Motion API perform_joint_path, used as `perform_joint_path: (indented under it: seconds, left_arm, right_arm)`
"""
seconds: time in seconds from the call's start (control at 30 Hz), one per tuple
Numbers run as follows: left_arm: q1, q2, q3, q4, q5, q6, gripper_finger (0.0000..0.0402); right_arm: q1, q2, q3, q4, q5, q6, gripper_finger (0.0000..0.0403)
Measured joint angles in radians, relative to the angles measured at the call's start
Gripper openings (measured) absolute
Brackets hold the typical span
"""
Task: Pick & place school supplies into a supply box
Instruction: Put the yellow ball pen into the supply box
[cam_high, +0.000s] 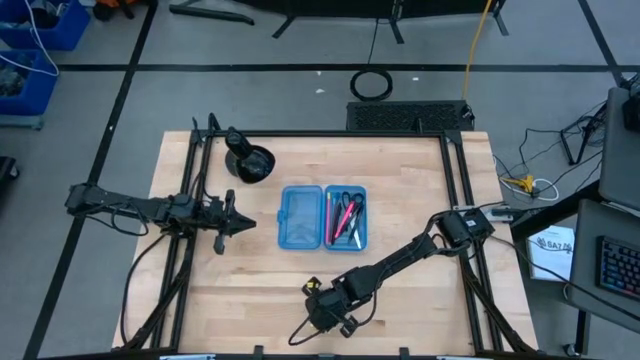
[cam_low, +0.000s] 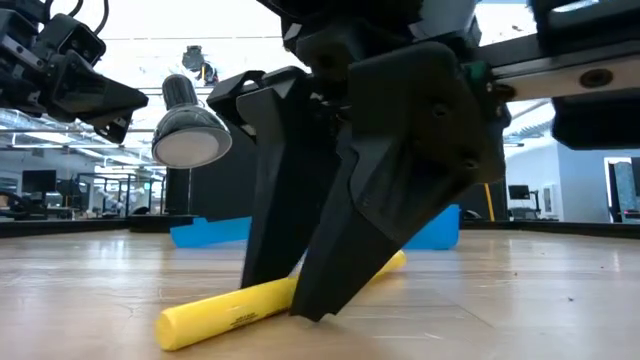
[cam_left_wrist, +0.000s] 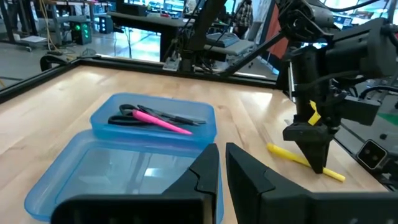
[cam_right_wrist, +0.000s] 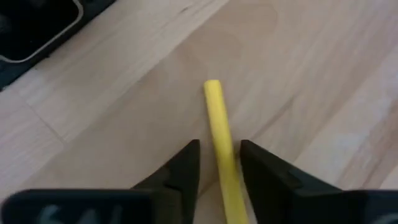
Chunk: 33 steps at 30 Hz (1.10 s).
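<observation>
Table (cam_high: 400, 200): blue case (cam_high: 322, 217) w/ pens (cam_high: 345, 215).

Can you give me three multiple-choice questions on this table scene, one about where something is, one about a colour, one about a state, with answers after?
1. Where does the yellow marker lie?
A. in the supply box
B. on the bare table near the front edge
C. in the black cup

2. What colour is the supply box?
A. translucent blue
B. red
C. white

3. How does the right gripper stand to the yellow marker?
A. far off it
B. its fingers either side of it, marker on the wood
C. holding it high above the table

Answers: 1 B, the low view shows it flat on the wood, in front of the box. 2 A, both halves show blue from above. 3 B, the right wrist view shows the marker running between the fingers.
</observation>
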Motion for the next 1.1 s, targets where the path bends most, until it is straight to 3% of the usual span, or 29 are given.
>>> perform_joint_path:
  seconds: [0.2,0.4,0.63,0.93,1.1]
  left_arm:
    - [0.000,0.000,0.000,0.000,0.009,0.000,0.0031]
    - [0.000,0.000,0.000,0.001,0.008,0.000,0.0031]
    - [0.000,0.000,0.000,-0.001,0.007,-0.001,0.0031]
    - [0.000,0.000,0.000,-0.037,0.008,-0.027,0.0031]
    - [0.000,0.000,0.000,-0.069,0.001,-0.028,0.0031]
  right_arm:
    - [-0.001,0.000,-0.058,0.032,-0.018,-0.007,0.0019]
    - [0.009,-0.035,-0.059,0.022,0.001,-0.060,0.0021]
    - [0.008,-0.143,-0.068,-0.136,0.048,-0.089,0.0019]
    - [0.008,-0.280,-0.064,-0.468,0.225,-0.400,0.0019]
    - [-0.016,-0.312,-0.063,-0.567,0.296,-0.536,0.0019]
